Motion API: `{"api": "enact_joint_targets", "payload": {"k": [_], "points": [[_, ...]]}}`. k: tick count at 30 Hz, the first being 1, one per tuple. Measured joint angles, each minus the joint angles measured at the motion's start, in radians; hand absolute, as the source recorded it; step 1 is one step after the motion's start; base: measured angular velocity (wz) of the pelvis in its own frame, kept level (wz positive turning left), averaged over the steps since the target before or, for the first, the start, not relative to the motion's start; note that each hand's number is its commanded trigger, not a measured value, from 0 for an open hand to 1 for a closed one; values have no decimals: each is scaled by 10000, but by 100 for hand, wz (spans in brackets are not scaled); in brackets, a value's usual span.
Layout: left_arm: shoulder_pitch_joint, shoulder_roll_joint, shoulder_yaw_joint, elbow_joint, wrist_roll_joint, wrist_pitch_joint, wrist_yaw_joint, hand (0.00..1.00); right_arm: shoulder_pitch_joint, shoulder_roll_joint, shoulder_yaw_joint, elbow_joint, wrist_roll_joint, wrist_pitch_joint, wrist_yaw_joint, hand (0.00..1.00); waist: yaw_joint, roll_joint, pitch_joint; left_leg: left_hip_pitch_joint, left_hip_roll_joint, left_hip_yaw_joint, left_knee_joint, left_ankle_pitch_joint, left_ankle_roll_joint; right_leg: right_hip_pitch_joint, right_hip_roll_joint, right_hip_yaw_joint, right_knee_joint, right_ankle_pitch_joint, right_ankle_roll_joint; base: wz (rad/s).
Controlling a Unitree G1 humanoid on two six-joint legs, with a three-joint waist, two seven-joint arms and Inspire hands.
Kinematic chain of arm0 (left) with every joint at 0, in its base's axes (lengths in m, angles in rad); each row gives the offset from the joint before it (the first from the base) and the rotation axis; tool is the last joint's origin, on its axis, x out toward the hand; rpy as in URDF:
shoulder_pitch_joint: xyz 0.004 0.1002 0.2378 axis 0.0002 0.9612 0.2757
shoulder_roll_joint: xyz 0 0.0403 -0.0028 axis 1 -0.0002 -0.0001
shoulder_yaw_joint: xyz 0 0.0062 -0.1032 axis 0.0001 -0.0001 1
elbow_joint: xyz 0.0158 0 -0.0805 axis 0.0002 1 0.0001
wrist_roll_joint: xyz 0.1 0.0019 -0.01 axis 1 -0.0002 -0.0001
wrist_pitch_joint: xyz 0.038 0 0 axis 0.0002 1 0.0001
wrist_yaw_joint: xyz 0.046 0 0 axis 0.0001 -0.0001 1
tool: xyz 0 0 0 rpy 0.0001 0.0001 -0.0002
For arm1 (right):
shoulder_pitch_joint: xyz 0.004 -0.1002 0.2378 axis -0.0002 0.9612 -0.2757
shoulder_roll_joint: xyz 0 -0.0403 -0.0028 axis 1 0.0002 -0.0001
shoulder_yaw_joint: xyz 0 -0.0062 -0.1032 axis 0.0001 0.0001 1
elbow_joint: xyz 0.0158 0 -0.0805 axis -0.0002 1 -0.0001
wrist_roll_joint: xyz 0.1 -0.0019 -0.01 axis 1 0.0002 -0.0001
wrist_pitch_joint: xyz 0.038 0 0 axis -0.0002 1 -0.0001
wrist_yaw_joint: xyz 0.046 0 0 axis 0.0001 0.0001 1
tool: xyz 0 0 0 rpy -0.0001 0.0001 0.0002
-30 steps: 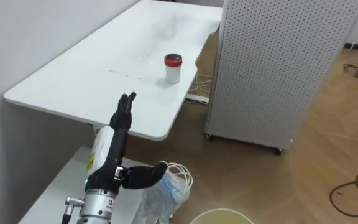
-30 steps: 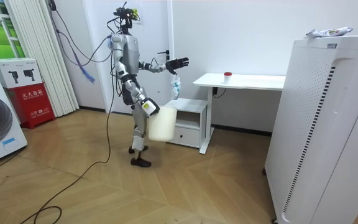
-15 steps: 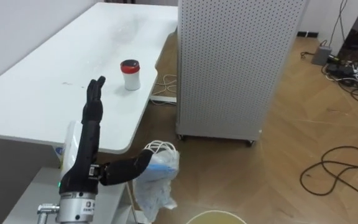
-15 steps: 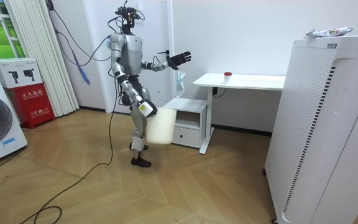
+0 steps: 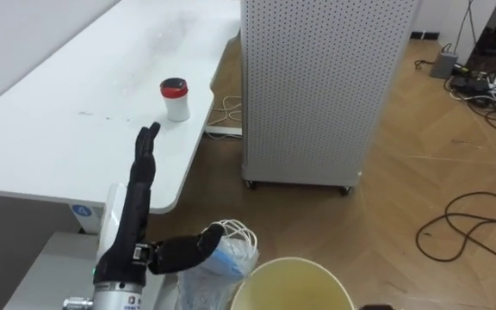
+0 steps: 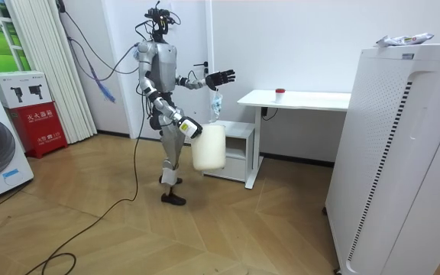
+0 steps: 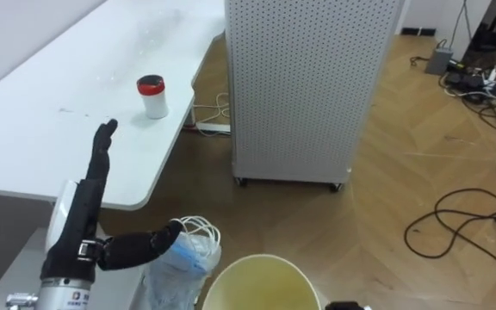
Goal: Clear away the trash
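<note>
The robot stands just off the short end of the long white counter (image 5: 50, 129), facing along it. Its left hand (image 5: 132, 215) is raised in front of the counter's near edge. The fingers are straight and pressed together, pointing up toward the counter top, and the thumb sticks out sideways. The white loop handles of a crumpled, clear-and-bluish plastic garbage bag (image 5: 220, 265) are hooked over that thumb. The bag hangs in the air below the level of the counter top, off the counter's near corner.

A pale yellow round plastic bucket (image 5: 293, 282) is held up mouth-upward just off the counter's end, its rim close beside the hanging bag. In the room view the bucket sits lower than the bag, carried at the end of the right arm. The right hand (image 6: 194, 131) is at the bucket's upper edge, and I cannot tell how its fingers lie.

A small white jar with a red lid (image 5: 176, 99) stands upright on the counter near its long edge. A tall white perforated metal cabinet (image 5: 325, 86) stands on the wooden floor beside that same edge.
</note>
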Motion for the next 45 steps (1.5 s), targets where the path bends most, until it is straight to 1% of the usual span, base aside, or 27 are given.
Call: {"api": "enact_joint_targets", "payload": {"k": [1, 5, 8, 10, 12, 13, 14, 15, 16, 17, 19, 21, 22, 23, 25, 27, 28, 30, 31, 32, 34, 36, 38, 39, 41, 45], "points": [[92, 33, -20, 0, -84, 0, -108, 0, -11, 0, 48, 0, 1, 0, 6, 100, -7, -2, 1, -3, -6, -102, 0, 0, 0, 12, -1, -20, -13, 1, 2, 5], [247, 70, -70, -2, -66, 6, -539, 0, -29, 0, 164, 4, -3, 6, 55, 100, -4, -7, 4, -3, -3, -137, -47, 0, 0, 32, -1, -83, -64, 2, 5, 5], [249, 169, -263, -1, -3, 160, -1265, 0, -28, 0, 223, 31, -99, 83, 289, 100, -102, -8, 2, 5, 0, -255, -193, 4, -7, 65, -5, -224, -147, 7, 12, 12], [263, 210, -534, 45, -16, 382, -2000, 0, -29, -8, 308, 40, -122, 175, 497, 100, -81, -12, 2, 28, 1, -253, -306, 10, -17, 43, -1, -232, -161, 9, 16, 2], [264, 227, -701, 317, 8, 409, -2476, 0, -29, -8, 310, 40, -236, 260, 673, 100, -84, -12, 2, 35, -1, -237, -322, 10, -17, 39, -1, -225, -169, 11, 20, -2], [280, 270, -786, 513, 35, 573, -2814, 0, -27, -9, 310, 41, -245, 283, 753, 100, -88, -12, 2, 58, 0, -224, -326, 10, -17, 49, 3, -210, -171, 12, 22, -5], [291, 306, -831, 589, 35, 703, -2975, 0, -27, -10, 310, 40, -251, 283, 779, 100, -90, -12, 2, 71, 0, -213, -330, 10, -17, 53, 7, -198, -171, 12, 22, -6], [349, 418, -941, 625, 27, 989, -3279, 0, -28, -12, 310, 39, -334, 284, 790, 100, -116, -9, 2, 88, 4, -194, -328, 10, -17, 76, 10, -196, -178, 13, 22, -4], [417, 513, -1011, 628, 18, 1179, -3578, 0, -28, -26, 308, 39, -448, 287, 790, 100, -140, -1, 2, 99, 5, -191, -328, 10, -18, 96, 10, -197, -188, 13, 23, 0], [441, 548, -1042, 648, 18, 1242, -3700, 0, -28, -32, 308, 39, -476, 294, 797, 100, -144, 8, 4, 100, 5, -191, -328, 10, -17, 103, 10, -196, -194, 14, 25, 0], [490, 604, -1150, 794, -14, 1549, -4213, 0, -35, -33, 315, 33, -626, 487, 793, 100, -143, 66, 9, 130, 4, -194, -332, 10, -18, 119, 7, -207, -185, 16, 27, 0], [551, 667, -1249, 792, 7, 1751, -4610, 0, -36, -34, 312, 33, -636, 560, 782, 100, -148, 145, 40, 129, 2, -195, -352, 10, -18, 121, -11, -307, -187, 16, 27, 2], [557, 731, -1320, 792, 16, 1899, -4967, 0, -36, -59, 298, 34, -635, 612, 774, 100, -196, 220, 31, 110, 0, -229, -397, 10, -18, 111, -36, -417, -191, 15, 27, 10], [564, 748, -1323, 793, 19, 1969, -5166, 0, -36, -79, 291, 33, -634, 636, 768, 100, -242, 256, 20, 93, -2, -283, -424, 11, -19, 107, -58, -496, -193, 15, 28, 23], [563, 813, -1319, 779, 13, 2260, -5875, 0, -42, -133, 286, 29, -626, 673, 768, 100, -429, 344, -10, -1, -17, -427, -481, 56, -95, 116, -137, -717, -238, 14, 29, 29], [565, 854, -1321, 691, 16, 2437, -6378, 0, -42, -132, 287, 29, -627, 674, 772, 100, -518, 376, -4, -56, -22, -463, -495, 86, -144, 149, -164, -823, -335, 28, 48, 23], [566, 886, -1322, 494, 25, 2579, -6691, 0, -42, -132, 288, 26, -624, 680, 772, 100, -536, 391, -3, -100, -27, -537, -493, 87, -144, 145, -187, -899, -346, 29, 50, 20], [567, 909, -1323, 137, 36, 2694, -7011, 0, -44, -131, 294, -27, -622, 698, 772, 100, -536, 418, -10, -188, -40, -617, -459, 88, -147, 125, -230, -1014, -349, 30, 51, 19], [555, 903, -1323, -91, 85, 2720, -7162, 0, -87, -134, 295, -68, -623, 700, 776, 100, -543, 452, 2, -205, -64, -638, -453, 98, -158, 95, -269, -1058, -333, 35, 59, 15], [532, 894, -1324, -151, 119, 2720, -7236, 0, -129, -136, 301, -69, -624, 702, 776, 100, -540, 480, 15, -206, -77, -642, -453, 105, -166, 92, -284, -1060, -330, 41, 70, 8], [446, 891, -1330, -168, 106, 2735, -7374, 0, -258, -174, 416, -67, -618, 704, 765, 100, -537, 604, 36, -183, -124, -728, -465, 108, -167, 157, -325, -1053, -329, 63, 105, 0], [424, 903, -1330, -177, 105, 2737, -7364, 0, -301, -203, 575, -68, -594, 703, 742, 100, -603, 642, 41, -154, -156, -889, -468, 108, -167, 216, -346, -1076, -350, 78, 133, 10], [418, 908, -1313, -208, 89, 2739, -7332, 0, -324, -202, 744, -73, -456, 702, 682, 100, -600, 628, 51, -126, -162, -909, -495, 108, -167, 239, -353, -1086, -357, 88, 152, 7], [418, 913, -1299, -319, 70, 2739, -7308, 0, -321, -185, 766, -75, -355, 702, 666, 100, -580, 607, 65, -112, -167, -909, -517, 108, -167, 239, -353, -1079, -371, 98, 166, 0], [415, 900, -1264, -625, 60, 2736, -7244, 0, -315, -188, 765, -75, -359, 699, 661, 100, -606, 600, 68, -159, -171, -900, -543, 108, -167, 246, -352, -1085, -446, 126, 200, 5], [366, 854, -662, -1284, 70, 2464, -6700, 0, -157, -180, 732, -76, -397, 662, 420, 100, -478, 572, 78, -179, -180, -915, -543, 108, -167, 252, -365, -1131, -488, 169, 208, 0]]}}
